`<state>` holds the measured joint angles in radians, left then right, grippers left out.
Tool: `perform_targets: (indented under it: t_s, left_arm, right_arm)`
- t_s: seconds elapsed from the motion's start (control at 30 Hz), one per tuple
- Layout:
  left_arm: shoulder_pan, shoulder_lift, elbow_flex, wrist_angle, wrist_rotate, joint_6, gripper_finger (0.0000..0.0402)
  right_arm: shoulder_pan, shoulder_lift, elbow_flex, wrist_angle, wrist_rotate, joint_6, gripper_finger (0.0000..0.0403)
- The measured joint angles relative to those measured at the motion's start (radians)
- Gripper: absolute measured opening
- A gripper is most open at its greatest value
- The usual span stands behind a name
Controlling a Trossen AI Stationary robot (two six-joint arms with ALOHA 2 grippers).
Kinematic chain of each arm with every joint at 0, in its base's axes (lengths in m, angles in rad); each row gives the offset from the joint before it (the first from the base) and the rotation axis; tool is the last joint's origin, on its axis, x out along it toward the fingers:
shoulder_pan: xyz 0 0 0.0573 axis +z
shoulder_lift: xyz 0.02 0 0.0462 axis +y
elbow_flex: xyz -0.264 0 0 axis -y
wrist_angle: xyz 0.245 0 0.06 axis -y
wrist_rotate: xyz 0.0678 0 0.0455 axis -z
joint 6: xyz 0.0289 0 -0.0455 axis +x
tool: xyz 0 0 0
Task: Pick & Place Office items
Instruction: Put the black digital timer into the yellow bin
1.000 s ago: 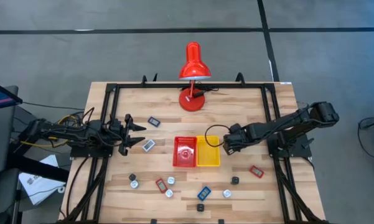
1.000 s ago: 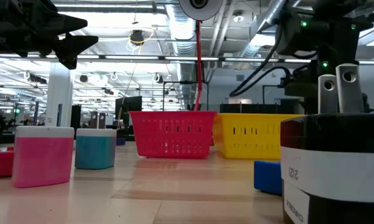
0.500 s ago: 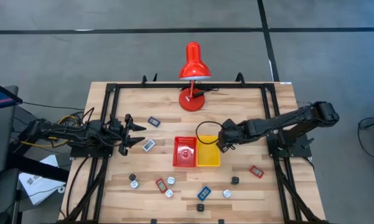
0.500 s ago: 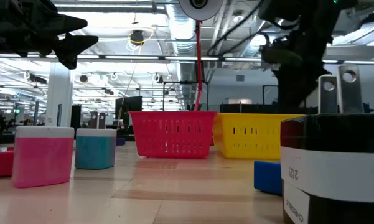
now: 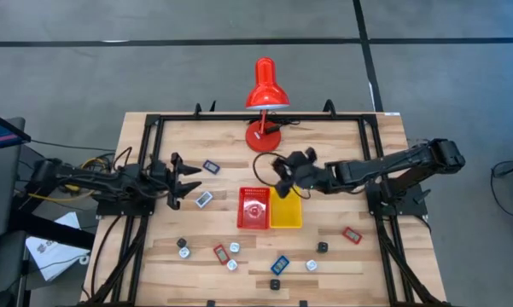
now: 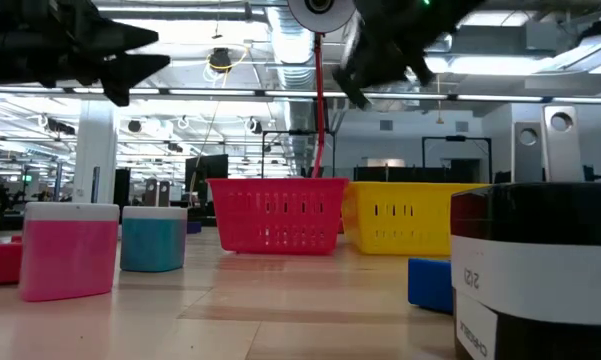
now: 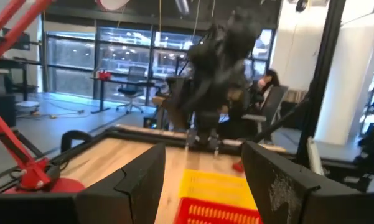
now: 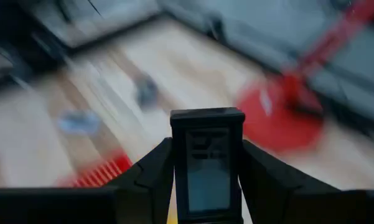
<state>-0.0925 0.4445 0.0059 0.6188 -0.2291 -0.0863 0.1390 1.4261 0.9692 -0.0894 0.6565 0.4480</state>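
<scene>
Right pincer [image 5: 283,170] clamped on 1 flat black rectangular office item with a grey face [image 8: 208,163], raised over the far edge of the yellow rectangular plastic tray [image 5: 286,218], beside the red rectangular plastic tray [image 5: 254,209]. Best to carry it on to the left. Left pincer [image 5: 190,179] parted, empty, waiting above the wooden surface [image 5: 341,145] near a small grey flat item [image 5: 204,199].

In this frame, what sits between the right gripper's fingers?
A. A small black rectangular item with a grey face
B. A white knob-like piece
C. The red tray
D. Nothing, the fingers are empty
A. The right wrist view shows a small black rectangular item with a grey face clamped between the right gripper fingers, held above the yellow tray in the high view.
</scene>
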Motion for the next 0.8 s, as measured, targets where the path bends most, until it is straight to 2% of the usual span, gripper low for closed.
perform_targets:
  t_s: [0.13,0.33,0.47,0.63,0.8]
  left_arm:
    - [0.0,0.171,0.0,0.138,0.0,0.002,0.0208]
    - [0.0,0.454,0.013,0.373,0.0,0.046,0.0208]
    - [0.0,0.63,0.085,0.413,0.0,0.109,0.0208]
    - [0.003,0.824,0.199,0.425,-0.004,0.108,0.0208]
    - [0.005,0.942,0.284,0.434,-0.018,0.108,0.0208]
  right_arm:
    - [0.001,0.028,0.002,0.232,-0.003,-0.165,0.014]
    - [0.005,0.162,0.001,0.472,-0.004,-0.223,0.0145]
    - [0.004,0.269,0.0,0.641,-0.002,-0.258,0.0147]
    - [0.004,0.378,0.0,0.903,-0.001,-0.36,0.0137]
    - [0.004,0.436,0.0,0.999,-0.001,-0.372,0.0146]
